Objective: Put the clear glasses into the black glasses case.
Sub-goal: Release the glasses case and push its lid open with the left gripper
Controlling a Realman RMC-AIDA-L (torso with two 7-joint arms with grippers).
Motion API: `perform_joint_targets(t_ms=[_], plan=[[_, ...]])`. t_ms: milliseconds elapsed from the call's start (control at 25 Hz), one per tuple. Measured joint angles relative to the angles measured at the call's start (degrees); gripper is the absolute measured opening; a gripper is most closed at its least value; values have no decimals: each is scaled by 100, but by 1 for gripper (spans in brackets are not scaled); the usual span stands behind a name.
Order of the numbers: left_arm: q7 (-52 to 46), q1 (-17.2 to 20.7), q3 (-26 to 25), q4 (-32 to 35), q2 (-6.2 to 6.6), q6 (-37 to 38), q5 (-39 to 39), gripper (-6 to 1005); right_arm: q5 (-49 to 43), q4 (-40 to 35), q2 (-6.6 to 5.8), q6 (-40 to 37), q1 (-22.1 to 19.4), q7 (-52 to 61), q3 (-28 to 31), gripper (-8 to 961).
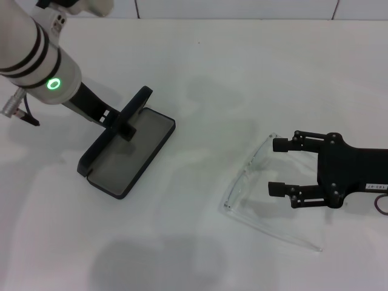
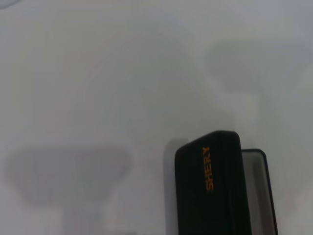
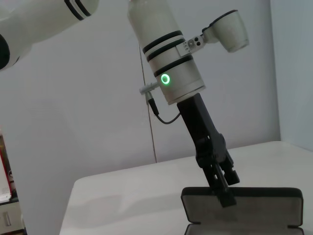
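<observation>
The black glasses case [image 1: 128, 159] lies open at the table's left, grey lining up, its lid [image 1: 134, 106] raised on edge. My left gripper [image 1: 123, 123] is shut on that lid's rim; the right wrist view shows its fingers [image 3: 221, 183] clamped over the upright lid [image 3: 244, 204]. Orange lettering marks the lid [image 2: 209, 196] in the left wrist view. The clear glasses [image 1: 244, 179] lie flat on the table at centre right, one temple arm [image 1: 285, 237] trailing toward the front. My right gripper [image 1: 277, 167] is open just right of the lens, well above it, holding nothing.
The white table [image 1: 200, 73] runs on behind and between the case and the glasses. The left arm [image 1: 36, 54] reaches in from the upper left. A pale wall [image 3: 98, 122] stands behind the table in the right wrist view.
</observation>
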Motion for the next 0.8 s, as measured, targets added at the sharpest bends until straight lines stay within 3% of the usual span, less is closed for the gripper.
perform_joint_targets(t_ms=[480,800], plan=[[93,-60,303,-204,4,-236,5,837,0,15,0,45,-4,-3,7,808],[105,-56,432,-178,4,-249,37,552,-1,19,0,105,-2,-3,10,808]])
